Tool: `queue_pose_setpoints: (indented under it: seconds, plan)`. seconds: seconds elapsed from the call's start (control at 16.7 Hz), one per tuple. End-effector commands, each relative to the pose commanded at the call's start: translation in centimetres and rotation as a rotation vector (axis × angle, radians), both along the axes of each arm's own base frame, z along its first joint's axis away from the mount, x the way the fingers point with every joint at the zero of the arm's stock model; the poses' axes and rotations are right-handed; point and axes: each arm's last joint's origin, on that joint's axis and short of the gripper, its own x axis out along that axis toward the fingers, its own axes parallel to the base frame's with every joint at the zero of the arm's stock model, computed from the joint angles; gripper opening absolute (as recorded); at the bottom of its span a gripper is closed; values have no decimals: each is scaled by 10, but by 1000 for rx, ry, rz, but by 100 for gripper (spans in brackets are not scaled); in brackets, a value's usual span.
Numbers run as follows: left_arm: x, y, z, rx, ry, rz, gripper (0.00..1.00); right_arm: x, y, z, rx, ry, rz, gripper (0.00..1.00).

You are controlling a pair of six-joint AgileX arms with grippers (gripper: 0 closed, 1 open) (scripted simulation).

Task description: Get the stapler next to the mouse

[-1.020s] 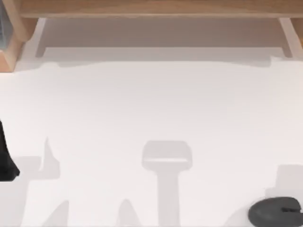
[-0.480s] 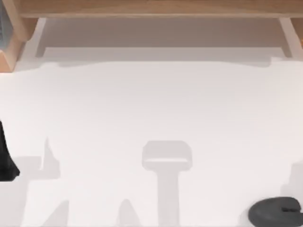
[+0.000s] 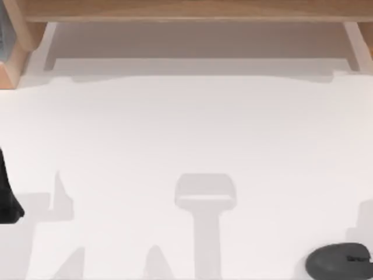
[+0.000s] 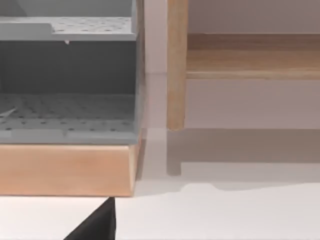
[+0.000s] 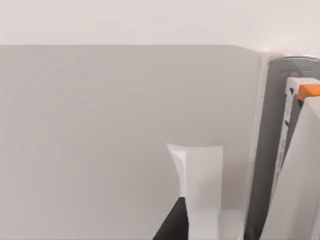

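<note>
While the left arm hangs as a dark shape at the table's left edge, the mouse lies well apart from it, in the near right corner. Its long axis runs across the table from left to right. The darker button and wheel end is turned toward the right side, so it points that way. It is a dark grey rounded oval, lying flat, with its lower rim cut by the top view's edge. A wooden shelf spans the far side of the table.

From the left wrist, a dark wedge of the left gripper juts in over the white tabletop. Beyond it stands a grey perforated tray on a wooden base, just beside a wooden post. Whether this gripper is wide or narrow, I cannot tell.

From the right wrist, a dark tip of the right gripper shows against a plain grey surface, with a lit patch of the white tabletop behind it. Close by is a long white body with an orange tip and a grey metal strip along its side. I take this to be the stapler. Its long axis runs away from the wrist camera, orange end farthest. Which way that points on the table, I cannot tell. Whether this gripper holds it, or how wide it stands, I cannot tell either.
</note>
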Motion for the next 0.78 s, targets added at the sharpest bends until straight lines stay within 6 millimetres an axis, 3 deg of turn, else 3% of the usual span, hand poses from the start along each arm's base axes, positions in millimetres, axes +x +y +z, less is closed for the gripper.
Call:
queue_pose_setpoints:
  seconds: [0.3,0.78]
  plan:
    - [0,0,0,0,0,0,100,0,0,0,0,0,0,2]
    - [0,0,0,0,0,0,100,0,0,0,0,0,0,0]
